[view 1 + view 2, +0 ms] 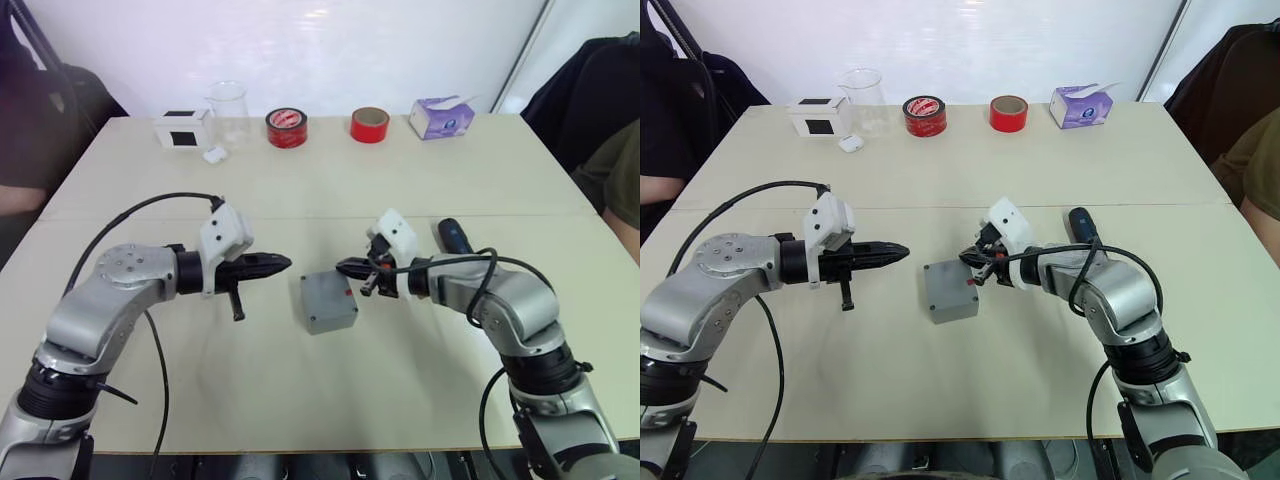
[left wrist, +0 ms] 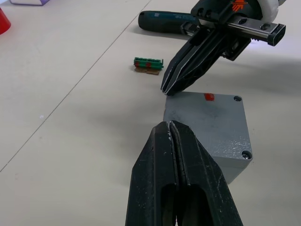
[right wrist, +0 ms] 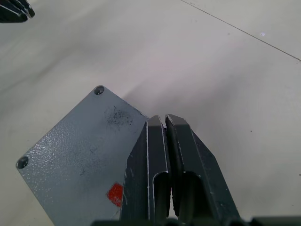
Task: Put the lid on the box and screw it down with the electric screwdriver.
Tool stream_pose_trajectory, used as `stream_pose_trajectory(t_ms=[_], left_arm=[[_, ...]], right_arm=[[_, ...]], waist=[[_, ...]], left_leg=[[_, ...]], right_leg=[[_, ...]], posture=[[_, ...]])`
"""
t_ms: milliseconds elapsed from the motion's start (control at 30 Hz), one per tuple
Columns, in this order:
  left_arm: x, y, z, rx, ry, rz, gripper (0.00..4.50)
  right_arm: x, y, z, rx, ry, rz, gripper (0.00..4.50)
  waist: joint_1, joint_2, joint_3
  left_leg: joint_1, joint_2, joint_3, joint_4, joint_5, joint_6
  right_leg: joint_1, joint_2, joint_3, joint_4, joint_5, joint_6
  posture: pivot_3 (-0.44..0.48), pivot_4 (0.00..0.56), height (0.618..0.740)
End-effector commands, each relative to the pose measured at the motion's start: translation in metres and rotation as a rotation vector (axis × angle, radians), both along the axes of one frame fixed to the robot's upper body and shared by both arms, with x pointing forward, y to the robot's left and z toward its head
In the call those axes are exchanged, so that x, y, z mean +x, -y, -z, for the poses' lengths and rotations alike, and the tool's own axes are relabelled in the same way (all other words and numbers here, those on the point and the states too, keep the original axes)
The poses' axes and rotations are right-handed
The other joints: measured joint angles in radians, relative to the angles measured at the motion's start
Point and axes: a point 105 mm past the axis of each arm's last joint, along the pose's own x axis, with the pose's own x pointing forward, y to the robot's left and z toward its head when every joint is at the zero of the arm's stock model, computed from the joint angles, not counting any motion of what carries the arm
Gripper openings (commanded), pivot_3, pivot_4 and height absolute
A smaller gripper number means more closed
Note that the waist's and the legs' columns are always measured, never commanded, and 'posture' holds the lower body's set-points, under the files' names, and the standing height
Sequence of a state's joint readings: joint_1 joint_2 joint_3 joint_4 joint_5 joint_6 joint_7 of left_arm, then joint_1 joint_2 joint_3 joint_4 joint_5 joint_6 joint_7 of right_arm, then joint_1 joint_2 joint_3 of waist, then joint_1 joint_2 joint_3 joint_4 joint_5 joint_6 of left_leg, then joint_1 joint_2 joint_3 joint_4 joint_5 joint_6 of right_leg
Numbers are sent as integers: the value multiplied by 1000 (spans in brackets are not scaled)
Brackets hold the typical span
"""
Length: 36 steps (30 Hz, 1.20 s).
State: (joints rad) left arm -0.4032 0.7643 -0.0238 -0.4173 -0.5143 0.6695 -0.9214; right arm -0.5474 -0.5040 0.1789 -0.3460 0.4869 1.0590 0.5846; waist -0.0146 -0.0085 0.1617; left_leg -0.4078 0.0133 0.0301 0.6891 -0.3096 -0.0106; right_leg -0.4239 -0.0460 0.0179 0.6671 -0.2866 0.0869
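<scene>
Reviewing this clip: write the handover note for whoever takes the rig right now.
Left gripper: shut, empty, hovering left of the box.
Right gripper: shut, empty, its tip at the box's far right edge.
The lid lies on the box with screws showing in the corners; whether they are tight cannot be told.
The electric screwdriver lies on the table behind the right arm, untouched. A small green part lies nearby.
Left: pick up the screwdriver and drive the corner screws.

Box [image 1: 329, 300] mid-table [image 1: 300, 400]; electric screwdriver [image 1: 454, 236] right, behind; tape rolls [image 1: 287, 128] far edge.
</scene>
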Motion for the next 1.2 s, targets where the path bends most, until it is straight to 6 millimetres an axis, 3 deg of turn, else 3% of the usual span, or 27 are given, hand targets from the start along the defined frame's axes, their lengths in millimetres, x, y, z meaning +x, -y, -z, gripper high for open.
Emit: stream_pose_trajectory(t_ms=[33, 233, 333, 400, 567, 733, 867, 1033, 1200], left_arm=[[-5, 5, -11, -11, 47, 27, 0], [-6, 7, -11, -13, 46, 39, 0], [-7, 8, -12, -15, 46, 47, 0], [-9, 10, -14, -19, 51, 62, 0], [-16, 19, -26, -50, 75, 127, 0], [-18, 22, -30, -51, 86, 152, 0], [-18, 26, -31, -54, 100, 164, 0], [-18, 30, -29, -61, 110, 164, 0], [-21, 31, -28, -64, 113, 160, 0]], right_arm=[[-1, 2, 3, -23, 25, -11, 54], [-2, 5, -4, -14, 46, -18, 2424], [-3, 9, -18, -2, 83, -27, 3718], [-1, 18, -37, 14, 117, -5, 4379], [18, 73, -76, -76, 137, 213, 4483], [29, 119, -85, -269, 42, 394, 4483], [31, 153, -66, -432, -144, 499, 4483], [34, 175, -39, -462, -361, 582, 4483], [36, 181, -25, -499, -433, 568, 4483]], waist=[[0, 0, 0], [0, 0, 0], [0, 0, 0], [1, 0, 0], [5, 0, 0], [1, 0, 0], [-3, 0, 0], [-1, 0, 0], [1, 0, 0]], left_leg=[[0, 0, 0, 0, 0, 0], [0, 0, 0, 0, 0, 0], [0, 0, 0, 0, 0, 0], [0, 0, 0, 0, 0, 0], [0, 0, 0, 0, 0, 0], [0, 0, 0, -1, 0, 0], [0, 0, 1, -1, 0, 0], [0, 0, 1, -1, 0, 0], [-1, 0, 1, -1, 0, 0]], right_leg=[[0, 0, 0, 0, 0, 0], [0, 0, 0, 0, 0, 0], [0, 0, 0, 0, 0, 0], [0, 0, 0, 0, 0, 0], [0, -1, 0, 0, 0, 0], [1, -2, 0, -2, 0, 0], [-1, -1, 1, -1, 0, 0], [-1, -1, 1, -2, 0, 0], [-1, -1, 1, -2, 0, 0]], posture=[[0, 150, 740], [0, 150, 740], [0, 150, 740], [0, 150, 740], [0, 150, 740], [0, 150, 740], [0, 150, 740], [0, 150, 740], [0, 150, 740]])
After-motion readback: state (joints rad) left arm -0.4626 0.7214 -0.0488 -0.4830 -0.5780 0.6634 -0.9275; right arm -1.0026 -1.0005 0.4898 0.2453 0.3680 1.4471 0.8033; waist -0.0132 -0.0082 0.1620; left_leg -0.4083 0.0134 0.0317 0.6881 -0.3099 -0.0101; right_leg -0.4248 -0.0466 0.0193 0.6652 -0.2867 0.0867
